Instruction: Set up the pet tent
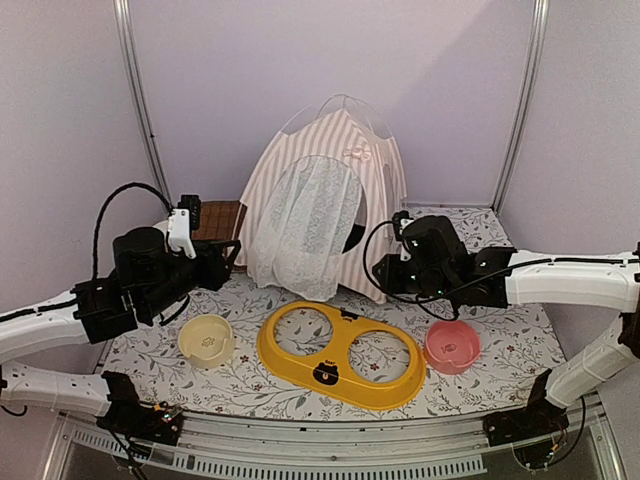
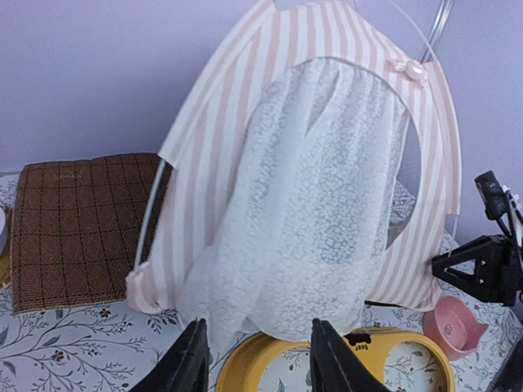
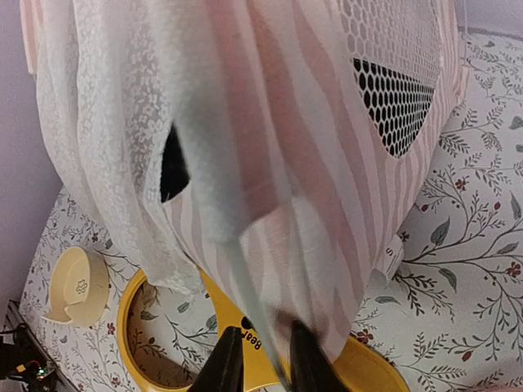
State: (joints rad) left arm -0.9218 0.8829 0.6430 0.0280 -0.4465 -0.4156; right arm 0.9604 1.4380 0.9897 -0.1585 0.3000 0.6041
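Observation:
The pet tent (image 1: 330, 200) stands upright at the back middle of the floral cloth, pink-and-white striped, with its white lace curtain (image 2: 327, 204) hanging over the doorway. My left gripper (image 2: 258, 327) is open, a short way in front of the curtain's hem and touching nothing; in the top view it (image 1: 230, 260) sits at the tent's left front corner. My right gripper (image 3: 263, 331) is at the tent's right front corner (image 1: 383, 272). Its fingers stand narrowly apart around a thin pale pole (image 3: 252, 306) at the striped fabric's lower edge, with a gap showing beside the pole.
A brown quilted mat (image 1: 218, 218) lies left of the tent. In front of it sit a yellow double-ring bowl holder (image 1: 340, 355), a cream bowl (image 1: 207, 340) to its left and a pink bowl (image 1: 452, 346) to its right. Walls close the back and sides.

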